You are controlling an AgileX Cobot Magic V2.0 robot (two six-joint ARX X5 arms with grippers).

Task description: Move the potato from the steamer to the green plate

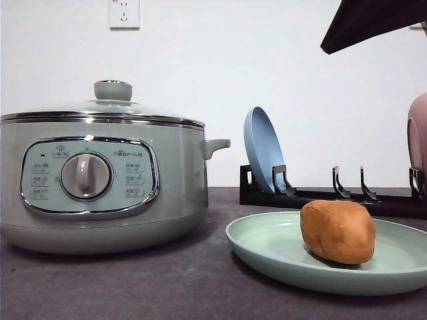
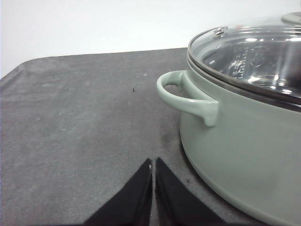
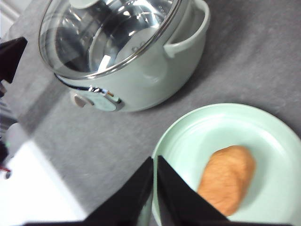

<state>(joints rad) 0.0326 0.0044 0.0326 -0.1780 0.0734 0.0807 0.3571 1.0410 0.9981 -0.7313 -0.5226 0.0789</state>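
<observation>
The orange-brown potato (image 1: 337,231) lies on the pale green plate (image 1: 267,250) at the front right of the table. In the right wrist view the potato (image 3: 227,178) rests inside the green plate (image 3: 263,136), with my right gripper (image 3: 154,162) shut and empty above the plate's rim. The sage-green steamer (image 1: 100,180) stands at the left with its glass lid on. My left gripper (image 2: 153,165) is shut, low over the dark table beside the steamer (image 2: 244,136) and its side handle (image 2: 186,94).
A black dish rack (image 1: 333,197) stands behind the plate, holding an upright blue plate (image 1: 262,150) and a pink plate (image 1: 418,137) at the right edge. A dark arm part (image 1: 373,20) hangs at the top right. A wall is close behind.
</observation>
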